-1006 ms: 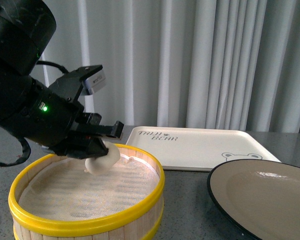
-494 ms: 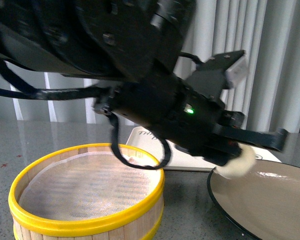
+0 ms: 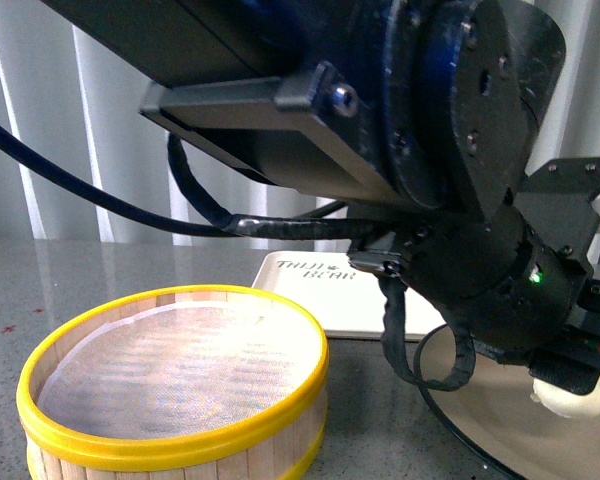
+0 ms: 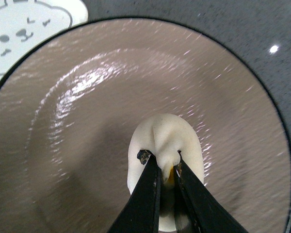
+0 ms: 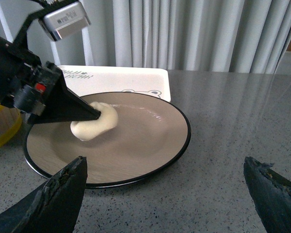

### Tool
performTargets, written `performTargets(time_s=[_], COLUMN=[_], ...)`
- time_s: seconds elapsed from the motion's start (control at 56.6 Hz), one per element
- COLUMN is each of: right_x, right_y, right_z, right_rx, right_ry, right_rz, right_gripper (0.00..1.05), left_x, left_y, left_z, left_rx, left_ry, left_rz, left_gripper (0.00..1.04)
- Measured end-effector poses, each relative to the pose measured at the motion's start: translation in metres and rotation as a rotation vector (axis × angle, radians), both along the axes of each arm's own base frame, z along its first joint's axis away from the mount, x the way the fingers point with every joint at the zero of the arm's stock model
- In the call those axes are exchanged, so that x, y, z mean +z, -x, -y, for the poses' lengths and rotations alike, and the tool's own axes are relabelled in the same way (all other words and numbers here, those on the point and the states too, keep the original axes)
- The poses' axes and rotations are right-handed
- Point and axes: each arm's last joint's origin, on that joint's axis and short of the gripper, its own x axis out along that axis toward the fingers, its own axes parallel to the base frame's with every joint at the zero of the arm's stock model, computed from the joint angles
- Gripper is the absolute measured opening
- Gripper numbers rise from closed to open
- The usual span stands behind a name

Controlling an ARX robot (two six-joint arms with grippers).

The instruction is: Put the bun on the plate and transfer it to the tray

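Gone from the basket [image 3: 170,445] in a second, the bun [image 4: 167,136] reaches the plate [image 4: 77,145], pinched tight by the left gripper [image 4: 164,162] (release comes next).

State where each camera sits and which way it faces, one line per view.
Front view: on the robot's body, facing forward over steamer basket and tray; the left arm fills most of it.
Left wrist view: on that wrist, looking down on the plate; the left gripper pinches the bun.
Right wrist view: on that wrist, looking across the table; the open right gripper frames it.
Shared: both wrist views show bun, plate, bear-face tray.
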Motion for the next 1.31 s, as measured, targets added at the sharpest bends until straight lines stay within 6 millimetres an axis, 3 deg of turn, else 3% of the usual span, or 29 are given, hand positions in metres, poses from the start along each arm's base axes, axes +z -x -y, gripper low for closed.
performTargets(time_s=[0.212, 0.406, 1.041, 1.306], right_x=[0.0, 0.0, 0.0, 0.0], right_y=[0.0, 0.0, 0.0, 0.0], right_z=[0.0, 0.0, 0.0, 0.0], right_rx=[0.0, 0.0, 0.0, 0.0], right_ry=[0.0, 0.0, 0.0, 0.0], right_rz=[0.0, 0.0, 0.0, 0.0], right_gripper=[0.96, 0.96, 0.96, 0.96], left_x=[-0.013, -0.011, -0.004, 0.02], left_y=[-0.006, -0.011, -0.014, -0.034], left_z=[0.013, 0.017, 0.019, -0.005], left_rx=[0.059, 0.104, 0.149, 0.246], left_ry=[-0.051, -0.055, 0.026, 0.122], left_rz=[-0.015, -0.021, -0.101, -0.094], left_gripper=[0.04, 0.05, 0.97, 0.98])
